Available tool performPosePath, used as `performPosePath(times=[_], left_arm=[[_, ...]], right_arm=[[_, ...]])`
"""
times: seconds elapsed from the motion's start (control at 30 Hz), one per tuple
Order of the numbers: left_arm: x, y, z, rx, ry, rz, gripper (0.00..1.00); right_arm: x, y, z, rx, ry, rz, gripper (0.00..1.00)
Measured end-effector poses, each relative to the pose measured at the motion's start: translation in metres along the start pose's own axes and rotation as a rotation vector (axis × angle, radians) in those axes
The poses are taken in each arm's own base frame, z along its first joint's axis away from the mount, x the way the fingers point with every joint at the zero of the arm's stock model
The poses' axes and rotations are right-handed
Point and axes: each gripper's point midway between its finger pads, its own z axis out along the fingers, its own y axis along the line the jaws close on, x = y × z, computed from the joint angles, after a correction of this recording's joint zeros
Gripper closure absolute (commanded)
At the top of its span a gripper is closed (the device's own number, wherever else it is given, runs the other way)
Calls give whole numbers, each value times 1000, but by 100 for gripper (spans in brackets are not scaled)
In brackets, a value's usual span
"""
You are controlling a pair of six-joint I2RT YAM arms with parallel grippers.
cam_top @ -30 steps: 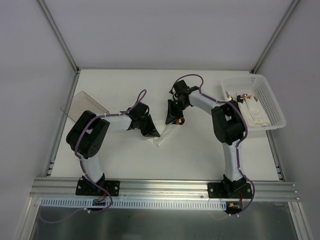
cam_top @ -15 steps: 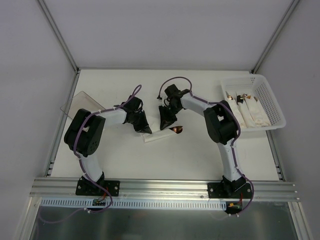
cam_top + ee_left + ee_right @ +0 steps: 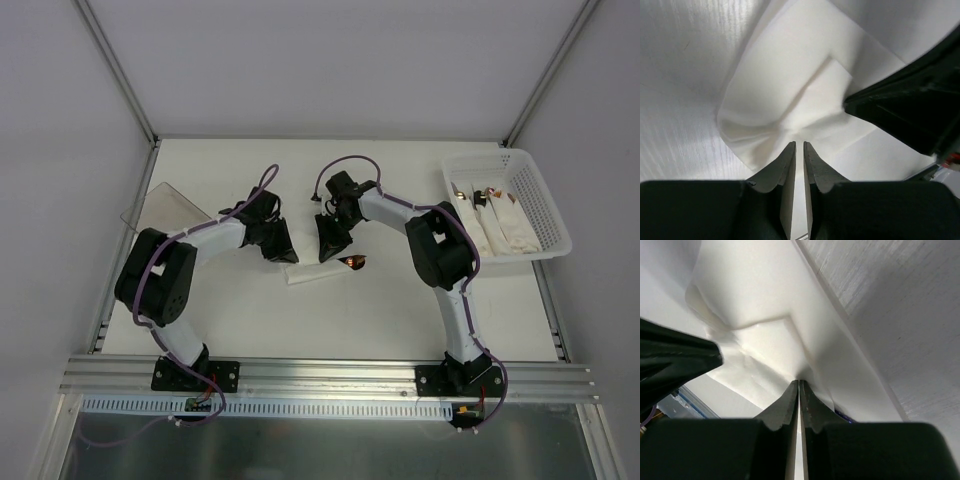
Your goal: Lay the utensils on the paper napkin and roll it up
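The paper napkin (image 3: 312,272) lies as a white rolled strip on the table between my two grippers. A brown end of the utensils (image 3: 352,263) sticks out of its right end; the rest is wrapped and hidden. My left gripper (image 3: 283,250) stands at the strip's back left end. In the left wrist view its fingers (image 3: 790,165) are a narrow slit apart, so the left gripper (image 3: 799,145) is open, with the creased napkin (image 3: 790,95) gathered just beyond the tips. My right gripper (image 3: 328,247) (image 3: 799,382) is shut on a fold of the napkin (image 3: 760,345).
A white perforated basket (image 3: 548,218) at the right holds several rolled napkin bundles (image 3: 495,220). A clear smoky plastic container (image 3: 165,207) sits at the left edge. Grey walls and metal rails bound the table.
Both grippers have shifted slightly left. The bunched napkin now lies flat as a rolled strip with a brown utensil end showing. My left fingers have parted a slit.
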Motion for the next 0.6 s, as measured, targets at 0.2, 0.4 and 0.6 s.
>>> performPosePath(times=[0.2, 0.4, 0.6], left_arm=[[-12, -19, -28, 59, -78, 39, 86], [-11, -19, -27, 58, -73, 39, 88], [-1, -6, -8, 17, -21, 11, 93]], right_arm=[[0, -1, 0, 7, 0, 3, 93], [0, -1, 0, 11, 0, 4, 93], [0, -2, -1, 17, 1, 5, 93]])
